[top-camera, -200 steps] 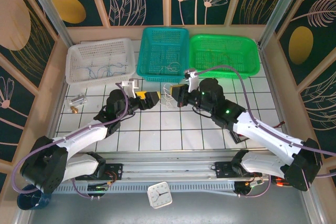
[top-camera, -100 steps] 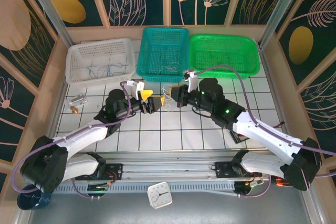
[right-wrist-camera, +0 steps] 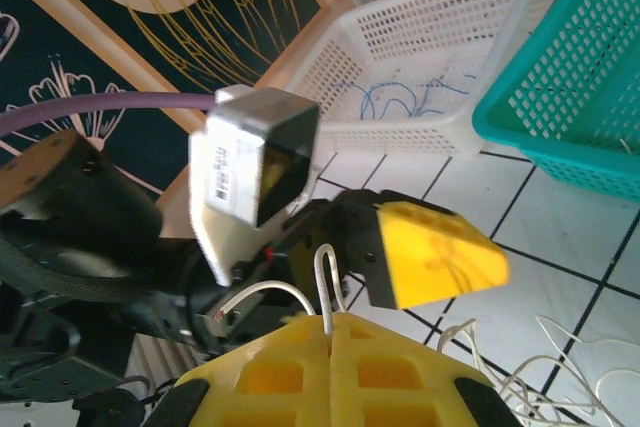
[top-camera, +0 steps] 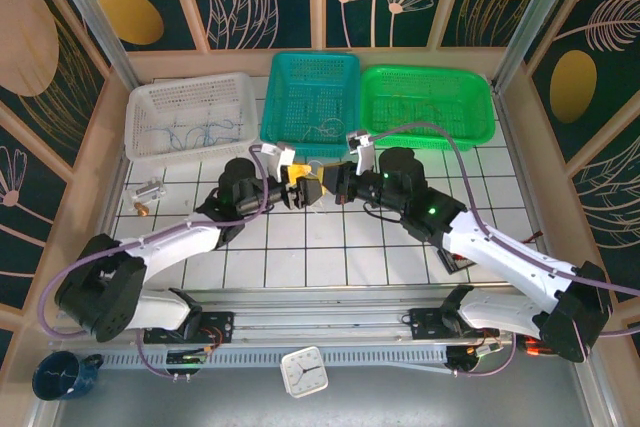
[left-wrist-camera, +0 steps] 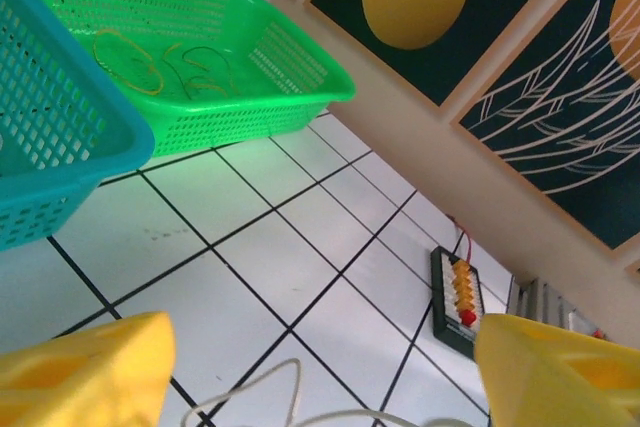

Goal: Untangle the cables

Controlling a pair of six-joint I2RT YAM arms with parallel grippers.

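A thin white cable loop (right-wrist-camera: pixel 325 282) stands up from my right gripper (right-wrist-camera: pixel 330 325), which is shut on it. More whitish cables (right-wrist-camera: pixel 545 367) hang in a loose tangle just to the right of it. My left gripper (top-camera: pixel 306 188) faces the right gripper (top-camera: pixel 336 183) tip to tip over the middle of the table. In the left wrist view the left gripper (left-wrist-camera: pixel 320 387) is open, its yellow fingers (left-wrist-camera: pixel 90 367) wide apart. A white cable (left-wrist-camera: pixel 285 397) curves between them, touching neither.
Three baskets line the far side: a white basket (top-camera: pixel 190 112) holding bluish wires, a teal basket (top-camera: pixel 310 97), and a green basket (top-camera: pixel 425 102) holding yellowish wires (left-wrist-camera: pixel 130 57). A small connector board (left-wrist-camera: pixel 458 292) lies on the tiles at right. A metal piece (top-camera: pixel 148 190) lies at left.
My left gripper has moved right until it meets the right gripper, and its jaws have narrowed somewhat around the white cable. The right arm has held still, shut on the cable.
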